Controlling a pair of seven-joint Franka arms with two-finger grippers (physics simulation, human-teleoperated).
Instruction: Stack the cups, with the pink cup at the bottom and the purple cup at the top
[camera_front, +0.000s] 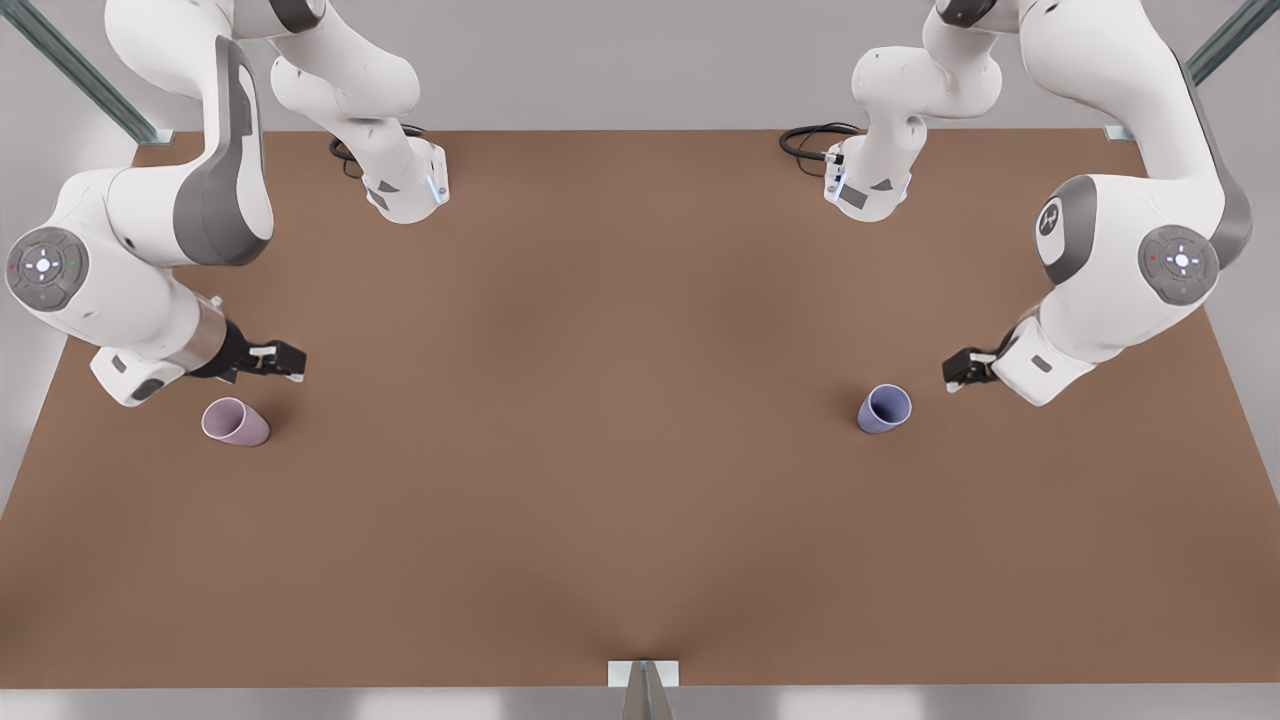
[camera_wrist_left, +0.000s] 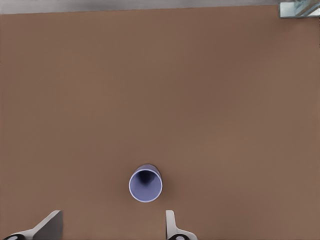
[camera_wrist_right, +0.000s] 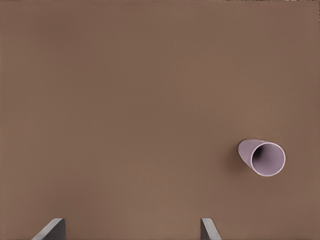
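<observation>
The pink cup (camera_front: 236, 421) stands upright, mouth up, on the brown table at the front view's left. Just above and behind it hangs my right gripper (camera_front: 285, 362), open; in the right wrist view the pink cup (camera_wrist_right: 262, 157) lies off to one side of the open right gripper (camera_wrist_right: 131, 231). At the front view's right the purple cup (camera_front: 884, 409) also stands upright. My left gripper (camera_front: 958, 372) hovers close beside it, open. In the left wrist view the purple cup (camera_wrist_left: 145, 183) sits just ahead of the open left gripper (camera_wrist_left: 111, 230), nothing between the fingers.
The two arm bases (camera_front: 408, 185) (camera_front: 868, 185) stand at the table's back edge with black cables (camera_front: 810, 138) beside them. A metal bracket (camera_front: 643, 673) sits at the middle of the front edge. Wide bare tabletop (camera_front: 600, 400) separates the cups.
</observation>
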